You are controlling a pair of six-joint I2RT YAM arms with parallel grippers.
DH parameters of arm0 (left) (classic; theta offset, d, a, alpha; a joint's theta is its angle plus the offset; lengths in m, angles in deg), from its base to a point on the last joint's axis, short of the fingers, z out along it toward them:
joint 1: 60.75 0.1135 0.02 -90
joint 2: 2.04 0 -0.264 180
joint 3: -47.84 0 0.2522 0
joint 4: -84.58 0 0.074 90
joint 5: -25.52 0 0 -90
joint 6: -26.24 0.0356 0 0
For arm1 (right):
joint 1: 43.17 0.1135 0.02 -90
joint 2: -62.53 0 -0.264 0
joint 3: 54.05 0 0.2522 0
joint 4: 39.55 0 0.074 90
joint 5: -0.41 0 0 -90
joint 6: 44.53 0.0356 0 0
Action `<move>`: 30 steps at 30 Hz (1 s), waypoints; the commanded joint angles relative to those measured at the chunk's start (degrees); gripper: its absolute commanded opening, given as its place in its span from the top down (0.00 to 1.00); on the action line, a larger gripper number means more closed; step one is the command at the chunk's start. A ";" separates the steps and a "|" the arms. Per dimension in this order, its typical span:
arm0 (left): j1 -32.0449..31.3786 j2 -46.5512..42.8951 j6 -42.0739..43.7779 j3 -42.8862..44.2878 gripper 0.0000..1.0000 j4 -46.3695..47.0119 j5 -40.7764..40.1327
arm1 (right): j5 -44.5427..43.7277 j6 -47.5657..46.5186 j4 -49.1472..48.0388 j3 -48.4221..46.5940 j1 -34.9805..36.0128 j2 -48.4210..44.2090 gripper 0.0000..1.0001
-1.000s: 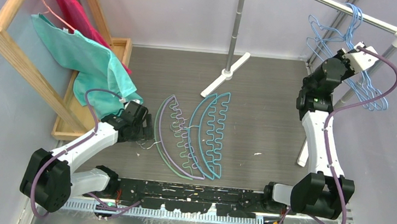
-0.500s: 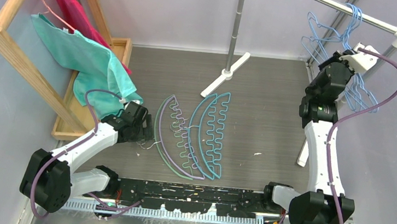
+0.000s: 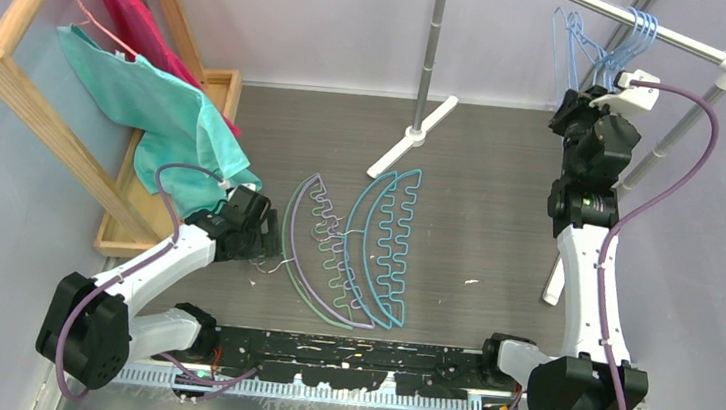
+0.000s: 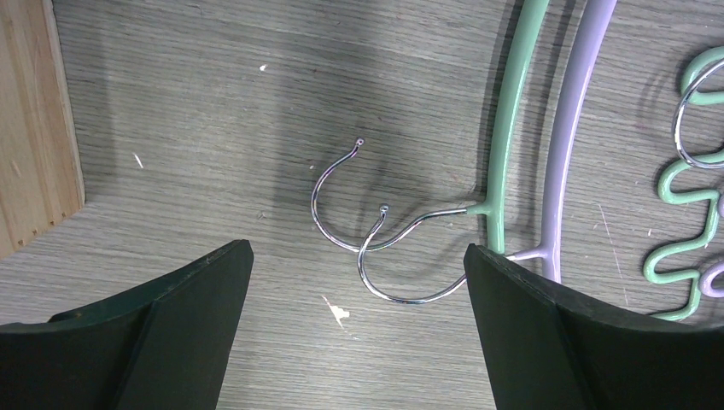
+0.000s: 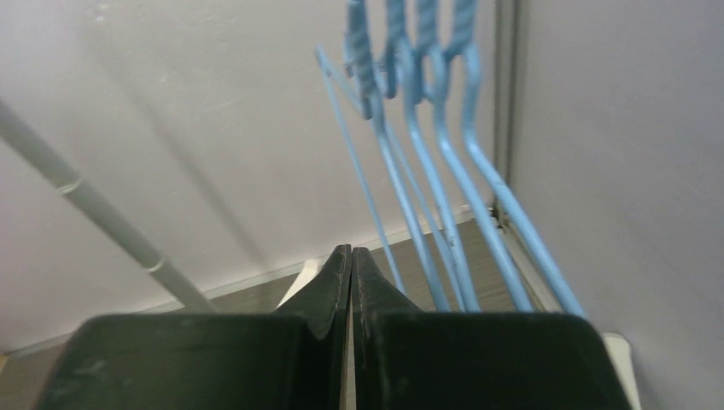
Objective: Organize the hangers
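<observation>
**Top external view.** I see the left claw [image 3: 270,241] low over the grey surface [image 3: 499,208], just beside the metal hooks of the arched hangers. Four arched hangers lie flat near the middle of the surface, nested together: the green hanger outermost on the left, the lilac hanger partly over it, and two teal hangers [image 3: 389,253] to their right. The right arm is raised to the far right corner, with the right claw [image 3: 572,103] just below the silver rail [image 3: 657,30]. The light-blue wire hangers [image 3: 595,47] hang from that rail in a bunch. A wooden rack [image 3: 10,71] with a teal cloth [image 3: 158,105] stands at the left.

**Left wrist view.** The left claw [image 4: 358,250] is spread wide and grips nothing. Two metal hooks [image 4: 341,205] lie crossed on the surface between its fingers [image 4: 171,325]. They join the green hanger [image 4: 504,128] and the lilac hanger [image 4: 572,128], which run side by side at the right.

**Right wrist view.** The right claw [image 5: 351,256] is pressed together, with nothing between its tips. The light-blue wire hangers [image 5: 444,171] hang just beyond and to the right of the tips. I cannot tell whether they touch the claw.
</observation>
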 commanded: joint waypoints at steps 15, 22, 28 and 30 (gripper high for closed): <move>0.36 -0.38 -0.14 -1.52 0.02 4.35 1.25 | 25.09 2.86 -11.98 1.44 -0.20 -3.16 0.91; 0.32 -0.06 0.02 -1.08 0.02 4.26 1.01 | 25.67 5.19 -15.33 0.47 0.26 -2.01 0.90; 0.32 0.32 0.45 0.24 0.02 3.35 0.51 | 20.13 6.13 -18.52 -4.14 1.50 1.90 0.90; 0.32 0.58 0.71 0.98 0.02 2.65 0.09 | 19.66 6.32 -19.17 -6.17 2.17 3.64 0.90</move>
